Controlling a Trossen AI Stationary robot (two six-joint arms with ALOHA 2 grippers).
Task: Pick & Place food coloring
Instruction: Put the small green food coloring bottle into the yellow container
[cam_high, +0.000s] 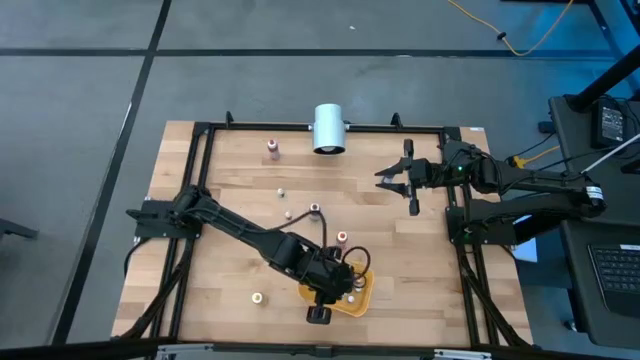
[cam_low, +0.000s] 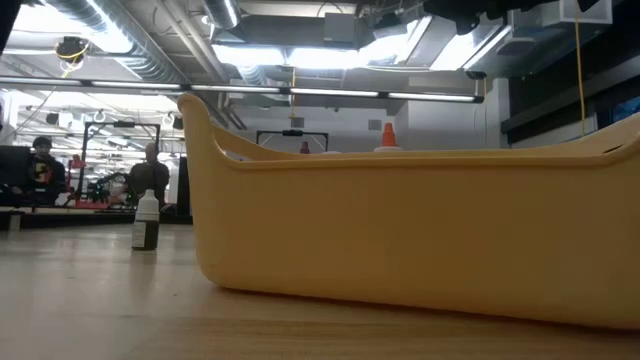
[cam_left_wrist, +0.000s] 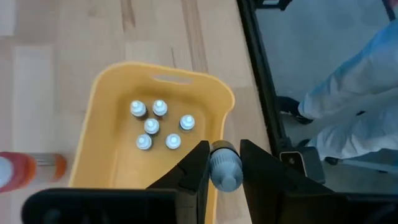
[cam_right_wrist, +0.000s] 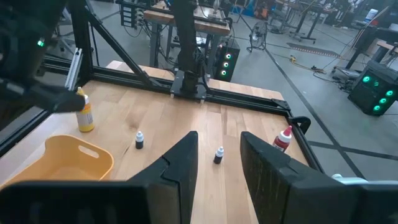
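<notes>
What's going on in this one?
The left gripper is shut on a small food coloring bottle, holding it over the edge of the orange tray, which already holds six bottles. Several more bottles stand on the table. The right gripper waits open above the table's far right.

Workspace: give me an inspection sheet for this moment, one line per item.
Surface: wooden table inside a black frame.
Job's things: six small bottles stand in the orange tray; a seventh bottle is in the left gripper.
Clutter: white cylinder at the far edge; several small bottles loose on the wood.
Grippers: left shut on the bottle over the tray's rim; right gripper open, holding nothing, hanging apart from the tray.
Cables: yellow cable on the floor.
Surroundings: person in white clothing beside the table.
</notes>
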